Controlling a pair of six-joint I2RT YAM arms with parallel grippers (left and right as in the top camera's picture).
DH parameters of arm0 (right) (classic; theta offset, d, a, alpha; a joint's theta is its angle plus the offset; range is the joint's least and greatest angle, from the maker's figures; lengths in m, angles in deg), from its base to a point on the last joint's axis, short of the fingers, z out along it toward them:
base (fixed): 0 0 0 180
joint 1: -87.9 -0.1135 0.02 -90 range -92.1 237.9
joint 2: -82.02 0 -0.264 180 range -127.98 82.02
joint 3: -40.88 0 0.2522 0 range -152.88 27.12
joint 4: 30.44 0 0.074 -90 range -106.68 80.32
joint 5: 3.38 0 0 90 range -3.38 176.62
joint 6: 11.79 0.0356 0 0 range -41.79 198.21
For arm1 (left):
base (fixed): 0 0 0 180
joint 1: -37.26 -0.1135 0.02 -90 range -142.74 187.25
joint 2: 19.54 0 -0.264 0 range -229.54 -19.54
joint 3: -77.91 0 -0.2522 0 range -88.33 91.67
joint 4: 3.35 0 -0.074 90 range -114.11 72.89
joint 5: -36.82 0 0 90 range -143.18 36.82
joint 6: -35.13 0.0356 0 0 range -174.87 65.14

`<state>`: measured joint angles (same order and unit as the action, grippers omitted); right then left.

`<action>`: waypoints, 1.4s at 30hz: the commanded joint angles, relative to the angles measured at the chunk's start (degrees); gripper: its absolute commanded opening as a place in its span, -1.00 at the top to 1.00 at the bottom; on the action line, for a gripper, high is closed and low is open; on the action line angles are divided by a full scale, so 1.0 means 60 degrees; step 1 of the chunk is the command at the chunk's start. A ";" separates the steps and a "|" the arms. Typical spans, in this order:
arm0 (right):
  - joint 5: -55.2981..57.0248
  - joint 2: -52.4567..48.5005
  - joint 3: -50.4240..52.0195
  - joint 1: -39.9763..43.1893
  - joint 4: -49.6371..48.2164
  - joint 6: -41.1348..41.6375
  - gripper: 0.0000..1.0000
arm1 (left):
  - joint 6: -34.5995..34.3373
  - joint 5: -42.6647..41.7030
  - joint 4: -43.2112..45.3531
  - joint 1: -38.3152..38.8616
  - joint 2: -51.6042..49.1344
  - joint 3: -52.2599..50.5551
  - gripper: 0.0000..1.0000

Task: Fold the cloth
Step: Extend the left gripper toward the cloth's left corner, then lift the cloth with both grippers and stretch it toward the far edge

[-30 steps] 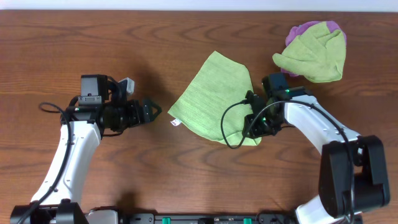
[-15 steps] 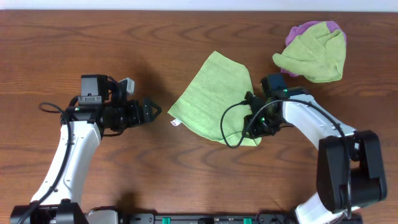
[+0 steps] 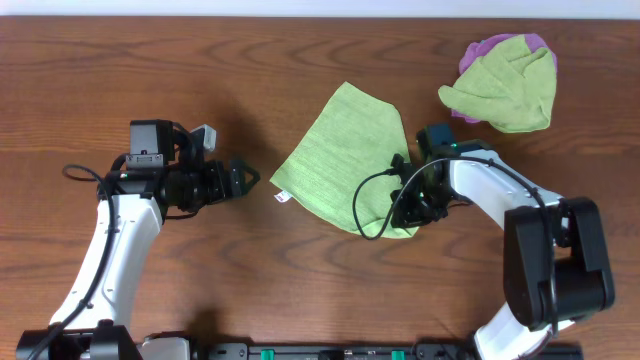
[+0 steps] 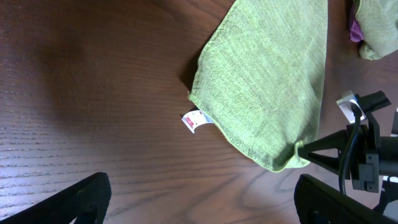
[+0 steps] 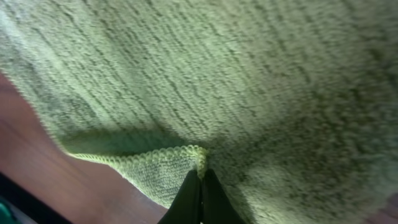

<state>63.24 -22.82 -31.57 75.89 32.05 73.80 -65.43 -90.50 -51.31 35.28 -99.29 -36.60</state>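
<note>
A light green cloth (image 3: 345, 160) lies flat in the middle of the wooden table, with a small white tag (image 3: 281, 197) at its near left edge. It also shows in the left wrist view (image 4: 267, 81) and fills the right wrist view (image 5: 205, 81). My right gripper (image 3: 412, 208) is shut on the cloth's near right corner, its fingertips (image 5: 200, 177) pinching the hem. My left gripper (image 3: 245, 179) is open and empty, left of the cloth and apart from it, its fingers at the lower corners of the left wrist view (image 4: 199, 208).
A crumpled green cloth (image 3: 505, 85) lies on a purple cloth (image 3: 492, 45) at the back right of the table. The right arm's black cable (image 3: 370, 205) loops over the cloth's near right part.
My right gripper has crept slightly left and nearer with the cloth corner pinched, lifting the hem a little. The left arm has not moved.
</note>
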 commanded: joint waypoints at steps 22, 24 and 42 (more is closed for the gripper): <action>-0.0681 0.1920 0.0047 0.0051 0.0131 -0.0084 0.97 | -0.1151 -0.1971 0.2561 0.0834 -0.2849 0.0146 -1.00; -0.0688 0.1920 0.0047 0.0051 0.0127 -0.0080 0.98 | -0.1290 -0.1971 0.2845 0.1031 -0.3060 0.0146 -1.00; -0.0933 0.1920 0.0047 0.0051 0.0124 -0.0058 0.97 | -0.2404 -0.1803 0.5023 0.1774 -0.4652 0.0146 -0.59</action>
<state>59.02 -12.11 -31.53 75.89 32.81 73.82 -77.52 -101.01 -22.11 44.96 -125.80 -36.56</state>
